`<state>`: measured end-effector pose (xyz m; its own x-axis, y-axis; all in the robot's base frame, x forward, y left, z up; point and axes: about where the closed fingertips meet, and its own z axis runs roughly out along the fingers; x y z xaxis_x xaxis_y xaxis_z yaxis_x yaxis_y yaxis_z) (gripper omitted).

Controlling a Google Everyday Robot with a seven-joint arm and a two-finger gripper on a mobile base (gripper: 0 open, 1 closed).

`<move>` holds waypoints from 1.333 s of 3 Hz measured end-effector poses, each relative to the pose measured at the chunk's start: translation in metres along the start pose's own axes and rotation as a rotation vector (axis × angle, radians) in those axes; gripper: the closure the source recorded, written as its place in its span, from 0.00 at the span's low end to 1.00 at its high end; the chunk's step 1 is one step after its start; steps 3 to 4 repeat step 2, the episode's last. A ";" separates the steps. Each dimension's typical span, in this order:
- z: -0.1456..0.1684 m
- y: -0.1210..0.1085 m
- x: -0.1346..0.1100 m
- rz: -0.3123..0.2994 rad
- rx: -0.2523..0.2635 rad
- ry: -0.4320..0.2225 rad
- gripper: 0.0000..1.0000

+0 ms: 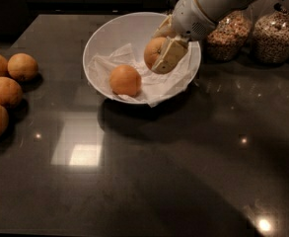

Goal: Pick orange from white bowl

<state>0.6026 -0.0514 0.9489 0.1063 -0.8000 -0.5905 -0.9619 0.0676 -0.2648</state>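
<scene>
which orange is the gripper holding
The paler orange clamped in the gripper over the bowl; the deeper-orange one lies on its paper, four others sit on the table.
</scene>
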 end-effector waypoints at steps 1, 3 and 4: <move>-0.032 -0.003 -0.012 -0.019 0.034 -0.016 1.00; -0.032 -0.003 -0.012 -0.019 0.034 -0.016 1.00; -0.032 -0.003 -0.012 -0.019 0.034 -0.016 1.00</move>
